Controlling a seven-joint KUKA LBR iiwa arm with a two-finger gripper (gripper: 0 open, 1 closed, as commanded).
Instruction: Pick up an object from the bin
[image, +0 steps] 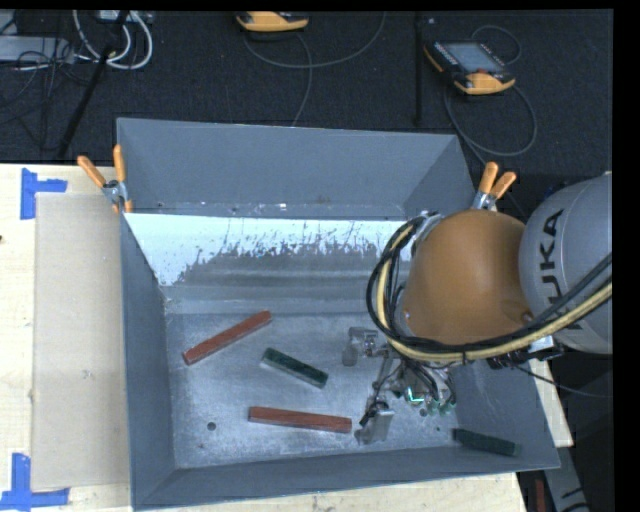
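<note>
Two red-brown bars (227, 337) (300, 420) and two dark bars (295, 367) (484, 441) are counted in the bin (140, 380). The jaws are seen by the nearer red-brown bar's right end; their opening cannot be told.

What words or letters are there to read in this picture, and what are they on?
"UKA": big dark letters running up the robot's grey arm; the word's start is hidden.
The reddish-brown bars and dark green bars in the bin show no writing.
</note>
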